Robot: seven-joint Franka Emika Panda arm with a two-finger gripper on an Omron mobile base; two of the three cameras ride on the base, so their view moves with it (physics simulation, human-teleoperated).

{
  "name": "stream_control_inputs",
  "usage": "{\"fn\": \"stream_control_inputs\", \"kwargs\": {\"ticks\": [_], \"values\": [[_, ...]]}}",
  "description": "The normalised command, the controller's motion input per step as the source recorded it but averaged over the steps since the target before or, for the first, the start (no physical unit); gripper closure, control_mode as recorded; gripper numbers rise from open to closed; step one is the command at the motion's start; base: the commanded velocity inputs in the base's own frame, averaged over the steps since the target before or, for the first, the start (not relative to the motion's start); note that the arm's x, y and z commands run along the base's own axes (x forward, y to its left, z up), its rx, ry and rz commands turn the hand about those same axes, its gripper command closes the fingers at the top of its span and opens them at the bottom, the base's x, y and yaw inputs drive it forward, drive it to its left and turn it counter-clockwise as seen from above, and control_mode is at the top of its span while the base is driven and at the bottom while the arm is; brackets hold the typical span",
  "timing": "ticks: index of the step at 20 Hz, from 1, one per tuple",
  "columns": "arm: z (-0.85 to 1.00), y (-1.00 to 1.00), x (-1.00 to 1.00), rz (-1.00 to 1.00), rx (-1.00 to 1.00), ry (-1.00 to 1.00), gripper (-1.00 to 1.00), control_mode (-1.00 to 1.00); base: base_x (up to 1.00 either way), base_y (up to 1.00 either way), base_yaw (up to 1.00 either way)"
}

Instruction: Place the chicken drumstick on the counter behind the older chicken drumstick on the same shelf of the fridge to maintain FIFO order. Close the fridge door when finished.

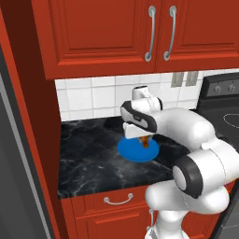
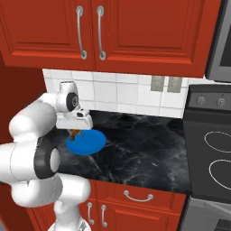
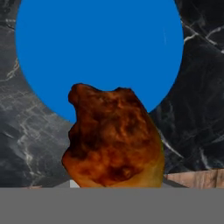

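- The red cabinets (image 1: 112, 32) run along the top of both base views; both show a tall red side panel, and the left base view alone adds, at 9 o'clock, a grey strip that may be the fridge door (image 1: 11, 154), though I cannot tell for sure.
- The right base view takes in more of the black stove (image 2: 210, 135) at 3 o'clock, with two ring burners and knobs; the left base view catches just its corner at 2 o'clock.
- The bench (image 1: 88, 154), black with thin white veins, spans the middle of both base views, with white tiles behind it and red drawers below.
- The blue plate (image 1: 135, 150) lies flat on the bench; in the hand view it is a big blue disc (image 3: 100, 48) towards 12 o'clock, seen from above.
- The gripper (image 1: 145, 138) hangs over the plate in the left base view, and sits at about 9 o'clock of centre in the right base view (image 2: 76, 131).
- The chicken drumstick (image 3: 113, 140) is closed between the gripper's jaws, raised clear of the plate; in the hand view its dark meaty end bulges up from 6 o'clock, overlapping the plate's lower rim.
- In the base views the drumstick is a small orange-brown sliver just under the gripper (image 2: 75, 132).
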Motion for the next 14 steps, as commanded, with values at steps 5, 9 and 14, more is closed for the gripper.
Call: {"fn": "stream_control_inputs", "kwargs": {"ticks": [5, 9, 14], "values": [[0.54, -0.30, -0.69, 0.00, 0.00, -0.09, 1.00, -1.00, 0.00, 0.00, 0.00], [0.41, -0.17, -0.52, 0.00, 0.00, -0.03, 1.00, -1.00, 0.00, 0.00, 0.00], [0.22, 0.00, -0.18, 0.00, 0.00, 0.00, 1.00, -1.00, 0.00, 0.00, 0.00]]}}
